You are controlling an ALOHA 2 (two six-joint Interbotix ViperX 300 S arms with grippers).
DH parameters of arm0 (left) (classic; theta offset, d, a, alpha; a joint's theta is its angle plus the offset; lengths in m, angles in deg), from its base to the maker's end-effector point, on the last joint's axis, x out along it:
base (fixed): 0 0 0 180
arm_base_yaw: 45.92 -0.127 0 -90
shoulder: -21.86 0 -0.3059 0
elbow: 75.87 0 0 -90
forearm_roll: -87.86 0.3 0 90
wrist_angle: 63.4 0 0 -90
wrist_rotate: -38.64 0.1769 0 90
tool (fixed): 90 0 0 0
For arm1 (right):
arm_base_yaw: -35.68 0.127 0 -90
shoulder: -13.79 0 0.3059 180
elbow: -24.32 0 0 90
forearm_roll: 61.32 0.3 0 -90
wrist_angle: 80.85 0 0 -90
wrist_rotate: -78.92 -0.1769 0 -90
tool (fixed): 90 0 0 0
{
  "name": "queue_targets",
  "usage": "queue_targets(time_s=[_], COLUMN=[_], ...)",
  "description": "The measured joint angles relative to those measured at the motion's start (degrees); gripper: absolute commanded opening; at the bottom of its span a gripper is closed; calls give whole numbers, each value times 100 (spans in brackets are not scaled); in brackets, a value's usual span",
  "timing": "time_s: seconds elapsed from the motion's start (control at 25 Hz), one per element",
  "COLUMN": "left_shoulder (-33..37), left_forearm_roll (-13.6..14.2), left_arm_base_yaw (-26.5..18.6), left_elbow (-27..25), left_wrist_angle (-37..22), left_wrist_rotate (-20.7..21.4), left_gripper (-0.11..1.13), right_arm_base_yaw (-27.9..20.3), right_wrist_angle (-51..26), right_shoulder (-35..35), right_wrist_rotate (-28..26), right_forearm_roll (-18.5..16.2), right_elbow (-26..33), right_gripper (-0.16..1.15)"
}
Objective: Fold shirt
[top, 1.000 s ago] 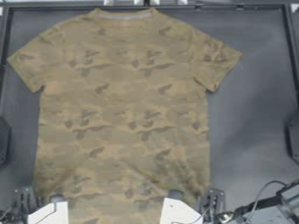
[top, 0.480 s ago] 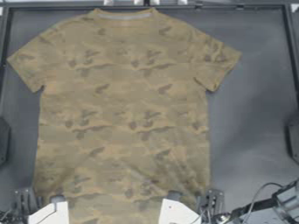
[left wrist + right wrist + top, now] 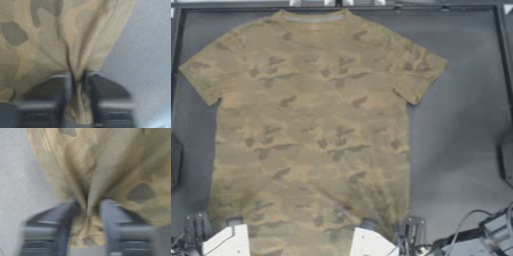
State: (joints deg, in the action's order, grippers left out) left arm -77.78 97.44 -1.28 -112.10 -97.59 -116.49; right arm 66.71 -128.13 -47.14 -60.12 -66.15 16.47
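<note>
The shirt (image 3: 311,130) lies flat and wholly unfolded on the table (image 3: 465,130), stretching away from the left pincer (image 3: 77,80) and right pincer (image 3: 89,205), each clamped on a hem corner, so every fold seems left to do.

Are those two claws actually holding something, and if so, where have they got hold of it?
Yes. Both pinch the tan blotch-patterned cloth T-shirt at its bottom hem: left gripper near one hem corner, right gripper near the other.
</note>
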Motion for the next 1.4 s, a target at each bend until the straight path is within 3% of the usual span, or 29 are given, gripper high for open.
queue_targets(time_s=[0.08, 0.12, 0.28, 0.48, 0.6, 0.88, 1.08, 1.4], left_shoulder=[0, 9, -9, -53, -53, 132, 176, 167], left_forearm_roll=[0, 9, 97, 193, 387, 861, 958, 1028], left_arm_base_yaw=[26, 53, 158, 193, 290, 650, 879, 1081], left_elbow=[18, 18, 62, 264, 527, 1222, 1600, 2250], left_wrist_angle=[0, -9, -79, -413, -949, -2294, -2944, -3955], left_wrist_rotate=[26, 62, 97, 62, -70, -729, -976, -1020], left_gripper=[-5, -8, 9, 7, 7, 7, 7, 7], right_arm_base_yaw=[9, 9, 35, 62, 114, 325, 483, 703], right_wrist_angle=[-62, -79, -97, -88, -202, -580, -738, -1239], right_shoulder=[0, -9, -26, -97, -193, -756, -1072, -1169], right_wrist_rotate=[70, 105, 88, 9, -132, -861, -1230, -1617], right_forearm_roll=[-26, -35, -44, -123, -211, -800, -940, -1169], right_elbow=[18, 18, 26, 35, 18, 26, 18, 325], right_gripper=[-9, -10, 11, 8, 8, 8, 8, 8])
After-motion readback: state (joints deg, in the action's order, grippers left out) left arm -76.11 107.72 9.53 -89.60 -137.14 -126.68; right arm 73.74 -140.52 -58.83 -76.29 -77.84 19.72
